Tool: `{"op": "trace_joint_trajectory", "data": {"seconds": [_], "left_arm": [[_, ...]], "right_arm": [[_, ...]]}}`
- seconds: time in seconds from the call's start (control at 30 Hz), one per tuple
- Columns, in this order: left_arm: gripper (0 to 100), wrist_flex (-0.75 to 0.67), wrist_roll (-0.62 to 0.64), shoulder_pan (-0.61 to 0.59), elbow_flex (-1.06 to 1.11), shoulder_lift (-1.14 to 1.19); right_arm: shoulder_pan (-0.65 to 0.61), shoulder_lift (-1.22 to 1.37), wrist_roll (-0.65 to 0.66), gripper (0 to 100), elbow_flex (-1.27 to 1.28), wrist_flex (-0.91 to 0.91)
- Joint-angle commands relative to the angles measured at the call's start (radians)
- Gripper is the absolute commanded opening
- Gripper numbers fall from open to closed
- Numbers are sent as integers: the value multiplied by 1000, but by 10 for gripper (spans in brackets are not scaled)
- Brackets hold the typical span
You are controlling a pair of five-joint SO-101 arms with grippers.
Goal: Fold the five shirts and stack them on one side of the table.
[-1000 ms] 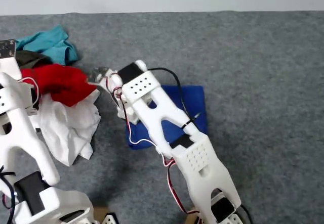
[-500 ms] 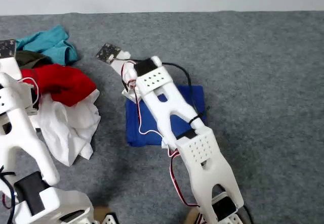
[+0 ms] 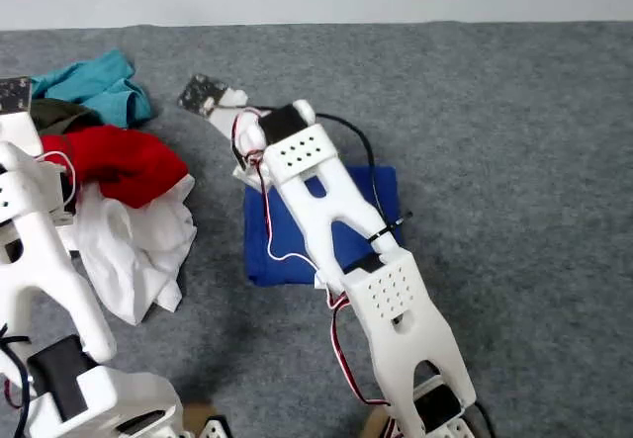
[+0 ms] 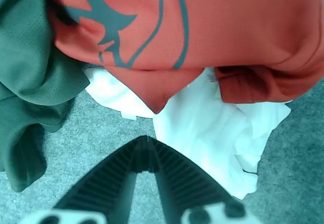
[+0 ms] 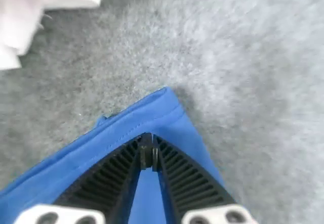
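Bright, even light; soft shadows (source perhaps overhead).

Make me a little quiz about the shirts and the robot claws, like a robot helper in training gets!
1. True or false: the blue shirt touches the red shirt.
2. Which one lies partly on top of the white shirt? A. the blue shirt B. the red shirt C. nothing
3. Fill in the missing word: the left claw and the right claw are both ___.

Key: 1. False, bare table lies between them. 2. B. 3. shut.
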Motion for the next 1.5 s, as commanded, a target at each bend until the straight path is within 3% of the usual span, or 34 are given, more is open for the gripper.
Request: {"op": "trace_joint_trajectory", "data": {"seconds": [0.0, 0.17, 0.33, 0.7, 0.87, 1.13, 1.47], "left_arm": [[3, -17, -2, 2, -5, -48], [3, -9, -3, 2, -2, -48], [3, -9, -5, 2, 35, -54], [3, 55, -6, 0, 65, -54], [3, 83, -9, 2, 65, -54], [3, 114, -74, 0, 65, -54], [3, 124, -84, 0, 71, -44]], "right_arm": [[-10, -101, 5, 9, -115, 114], [-5, -102, 0, 9, -195, 320], [35, -163, -163, 11, -109, 315], [122, -409, -548, 11, 334, 315], [205, -493, -600, 20, 422, 315], [286, -533, -663, 205, 638, 312], [329, -539, -663, 205, 723, 314]]}}
